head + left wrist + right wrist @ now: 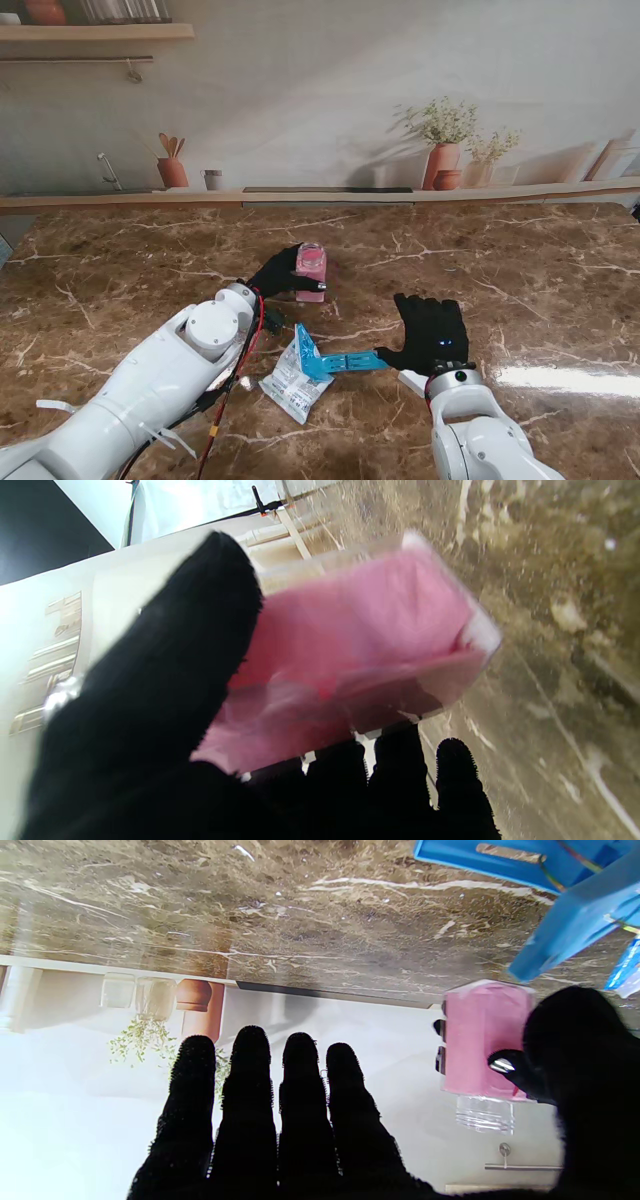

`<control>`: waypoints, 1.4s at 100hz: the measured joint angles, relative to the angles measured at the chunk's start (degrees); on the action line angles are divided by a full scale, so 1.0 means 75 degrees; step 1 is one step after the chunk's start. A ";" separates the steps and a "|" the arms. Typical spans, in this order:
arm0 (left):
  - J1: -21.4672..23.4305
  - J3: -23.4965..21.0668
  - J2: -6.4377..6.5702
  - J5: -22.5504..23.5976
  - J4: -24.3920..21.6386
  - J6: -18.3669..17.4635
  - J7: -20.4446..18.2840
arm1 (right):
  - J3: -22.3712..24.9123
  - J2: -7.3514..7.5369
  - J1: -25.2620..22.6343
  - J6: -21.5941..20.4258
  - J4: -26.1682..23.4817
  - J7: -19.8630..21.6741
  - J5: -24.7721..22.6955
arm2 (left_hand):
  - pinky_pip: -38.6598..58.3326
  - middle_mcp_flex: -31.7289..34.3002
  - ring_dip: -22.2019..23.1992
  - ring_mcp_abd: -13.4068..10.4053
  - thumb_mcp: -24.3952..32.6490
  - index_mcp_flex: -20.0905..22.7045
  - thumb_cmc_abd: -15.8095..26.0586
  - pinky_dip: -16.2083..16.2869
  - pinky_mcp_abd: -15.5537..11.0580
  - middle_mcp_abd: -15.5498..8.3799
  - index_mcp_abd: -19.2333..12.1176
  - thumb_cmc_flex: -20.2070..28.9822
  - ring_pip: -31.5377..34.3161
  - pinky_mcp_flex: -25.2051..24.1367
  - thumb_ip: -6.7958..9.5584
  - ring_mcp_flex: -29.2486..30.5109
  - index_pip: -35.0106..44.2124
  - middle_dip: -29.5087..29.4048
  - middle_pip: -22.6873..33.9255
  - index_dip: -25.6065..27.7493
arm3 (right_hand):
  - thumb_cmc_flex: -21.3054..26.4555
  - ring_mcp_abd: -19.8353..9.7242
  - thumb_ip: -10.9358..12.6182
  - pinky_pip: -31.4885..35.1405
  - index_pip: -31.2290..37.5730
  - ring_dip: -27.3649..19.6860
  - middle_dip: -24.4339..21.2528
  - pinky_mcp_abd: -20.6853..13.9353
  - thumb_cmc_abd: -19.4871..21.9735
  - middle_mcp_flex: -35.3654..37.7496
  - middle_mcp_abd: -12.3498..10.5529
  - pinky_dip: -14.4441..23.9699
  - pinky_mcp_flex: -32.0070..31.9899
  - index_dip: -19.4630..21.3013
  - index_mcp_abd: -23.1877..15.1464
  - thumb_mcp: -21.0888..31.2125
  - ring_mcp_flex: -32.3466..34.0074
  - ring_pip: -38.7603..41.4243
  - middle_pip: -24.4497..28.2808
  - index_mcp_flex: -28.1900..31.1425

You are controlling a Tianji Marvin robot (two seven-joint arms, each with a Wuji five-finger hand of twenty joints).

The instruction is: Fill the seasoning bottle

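Bottle (311,270) sitting upright on the marble desk (520,270), roughly mid-desk, the left hand (279,274) closing around it, thumb one side, fingers the other. Pink most of the way up, clear neck on top, no cap visible from the right wrist view. Could be already filled, could just be pink plastic, honestly can't tell.

Right hand (430,333) held above the desk, fingers straight and spread, holding nothing. Just beside its thumb side, a blue clip (340,362) clamped onto a white refill pouch (292,380), lying nearer to me than the bottle.

Best guess on progress: bottle not yet secured, pouch not picked up, pour either not started or finished and set down. Pouch opening hidden, print too small to read. Left wrist view blurry, mostly glove and pink.
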 measured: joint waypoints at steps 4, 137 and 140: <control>0.0043 -0.0058 0.0039 0.0102 -0.0089 0.0000 0.0036 | 0.0017 -0.0001 -0.0021 0.0024 -0.0023 0.0010 -0.0022 | 0.0294 0.0517 0.0278 0.0174 0.0000 0.0297 -0.0105 0.0158 0.0118 0.0184 0.0205 -0.0300 0.0363 0.0128 -0.0083 0.0524 -0.0004 0.0718 -0.0250 0.0000 | 0.0010 -0.0001 0.0000 0.0000 0.0000 0.0000 0.0000 0.0000 0.0000 0.0000 0.0000 0.0000 0.0000 0.0000 -0.0002 0.0000 0.0000 0.0001 0.0000 0.0000; 0.0899 -0.0645 0.0625 0.1932 -0.1681 -0.0388 0.0814 | -0.0251 0.0071 0.0344 0.1537 -0.0096 0.3966 -0.1157 | 0.5833 0.1514 0.1048 0.1498 -0.0922 0.1913 -0.0351 -0.1038 0.0785 0.1305 0.1611 0.0393 0.1677 0.1756 -0.0278 0.2905 0.0105 0.2022 -0.0239 -0.5290 | 0.0284 -0.0086 0.0163 0.0704 0.0460 0.0979 0.1960 0.0008 -0.0708 -0.0496 0.0064 0.0360 0.0838 0.0888 0.0536 -0.0023 0.0653 0.0823 0.1315 -0.0381; 0.0909 -0.0646 0.0627 0.1954 -0.1692 -0.0402 0.0814 | -0.0265 0.0071 0.0352 0.1546 -0.0081 0.3992 -0.1168 | 0.5848 0.1521 0.1103 0.1516 -0.0938 0.1961 -0.0397 -0.1039 0.0785 0.1309 0.1649 0.0393 0.1677 0.1756 -0.0278 0.2946 0.0105 0.2207 -0.0241 -0.5493 | 0.0284 -0.0085 0.0163 0.0720 0.0438 0.0981 0.1961 0.0009 -0.0708 -0.0500 0.0064 0.0360 0.0838 0.0892 0.0540 -0.0023 0.0653 0.0824 0.1315 -0.0421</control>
